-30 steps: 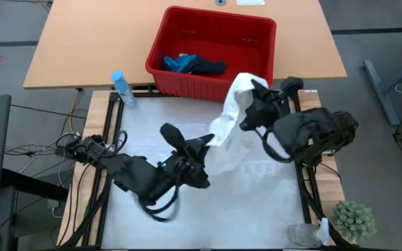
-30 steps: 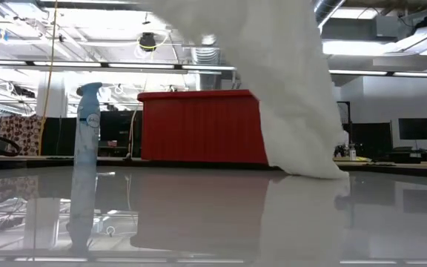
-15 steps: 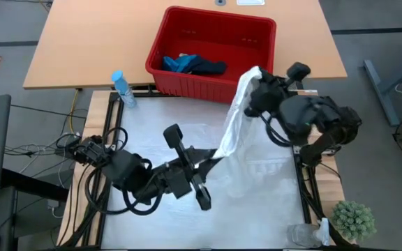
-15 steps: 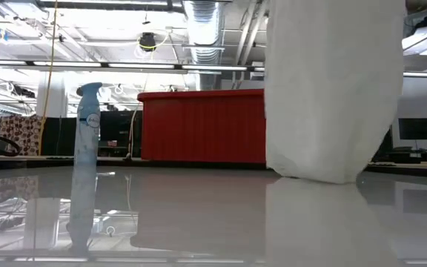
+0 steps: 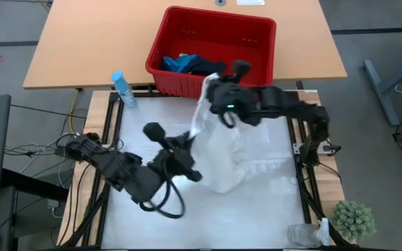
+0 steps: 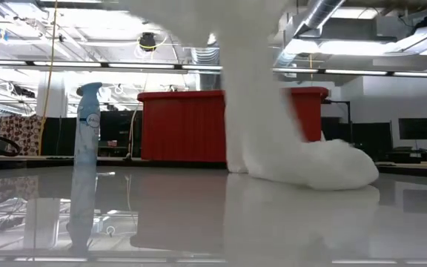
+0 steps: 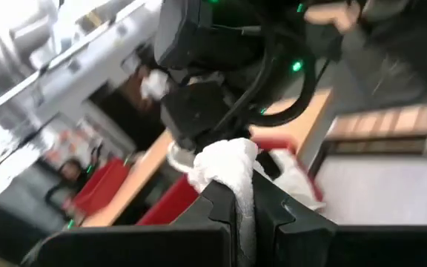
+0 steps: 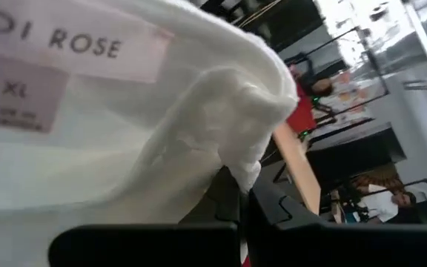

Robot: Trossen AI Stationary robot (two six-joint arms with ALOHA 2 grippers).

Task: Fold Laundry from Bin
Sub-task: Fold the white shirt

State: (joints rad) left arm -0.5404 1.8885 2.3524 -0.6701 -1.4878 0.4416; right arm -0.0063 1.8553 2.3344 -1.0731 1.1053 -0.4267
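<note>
— White cloth (image 5: 222, 150) from above: which way does it run?
— From the right gripper (image 5: 213, 89), by the red bin (image 5: 260, 56), down to a heap on the table (image 5: 271, 202); the left gripper (image 5: 189, 139) pinches its edge lower down — both are shut on it.
— At table height?
— It hangs as a column, bottom bunched on the table.
— Left wrist?
— Fingers pressed on a fold.
— Right wrist?
— Clamped near a label (image 8: 65, 52) — the navy and teal pieces (image 5: 190, 65) wait in the bin.
</note>
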